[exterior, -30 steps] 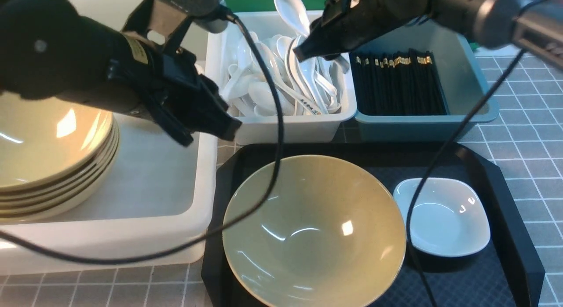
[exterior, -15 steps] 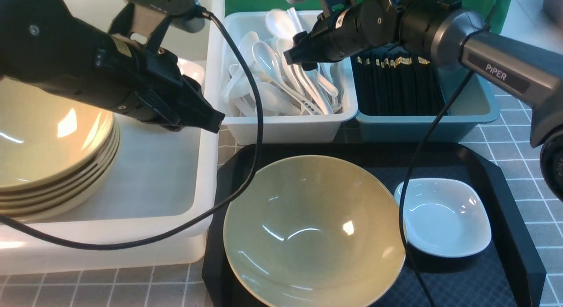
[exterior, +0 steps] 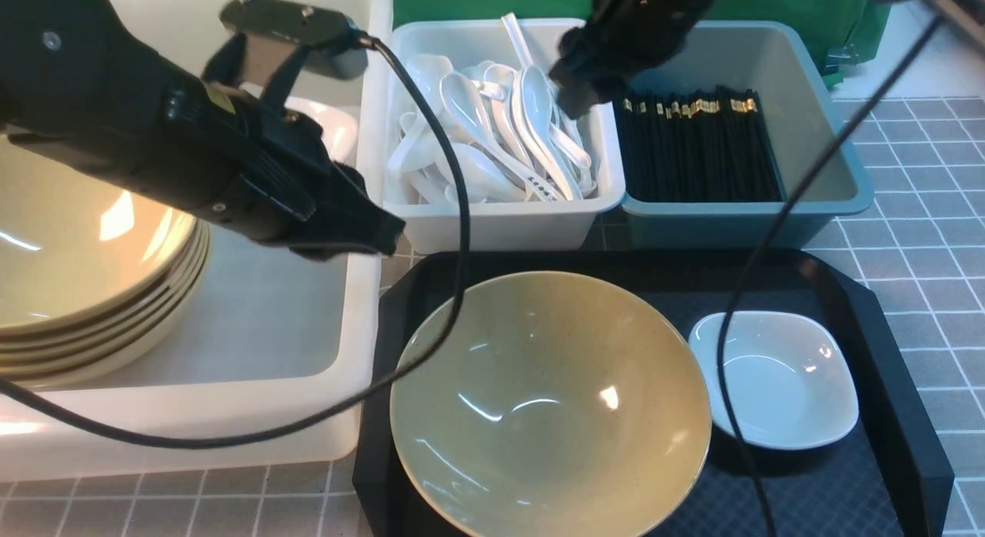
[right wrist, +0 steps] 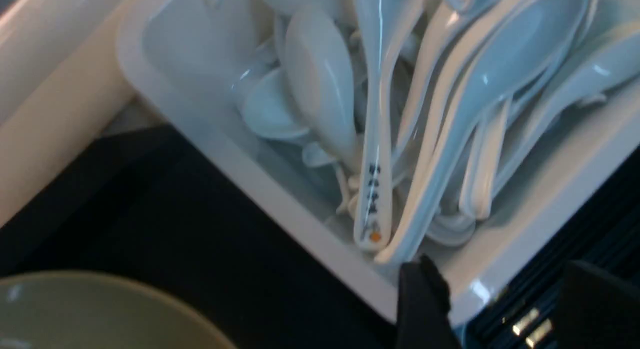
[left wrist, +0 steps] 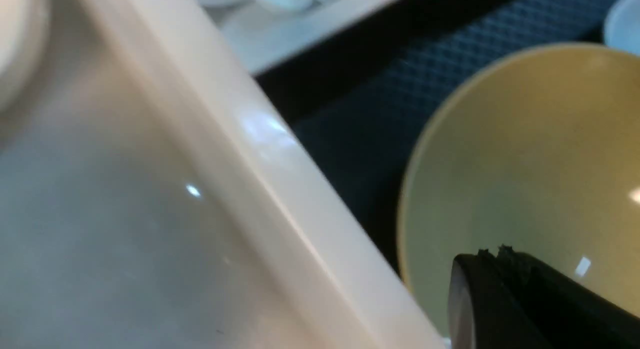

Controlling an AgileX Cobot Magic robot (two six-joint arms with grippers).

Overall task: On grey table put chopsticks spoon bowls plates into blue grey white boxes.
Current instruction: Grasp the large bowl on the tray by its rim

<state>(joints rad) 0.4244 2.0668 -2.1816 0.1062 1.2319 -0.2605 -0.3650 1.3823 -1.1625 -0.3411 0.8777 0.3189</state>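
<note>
Since the spoons (exterior: 462, 98) lie in the white bin (exterior: 500, 225), my right end effector (exterior: 573, 98) hangs released and empty above it, while my left end effector (exterior: 381, 233), clenched on nothing, hovers near the olive bowl (exterior: 550, 398) on the black tray (exterior: 885, 306).

On the black textured tray (exterior: 904, 414), wide olive-yellow bowl (exterior: 550, 402) lies left of small white dish (exterior: 773, 379). Behind it, white plastic bin (exterior: 500, 225) holding white spoons (exterior: 492, 145) stands left of blue-grey bin (exterior: 716, 225) holding black chopsticks (exterior: 696, 148).
</note>
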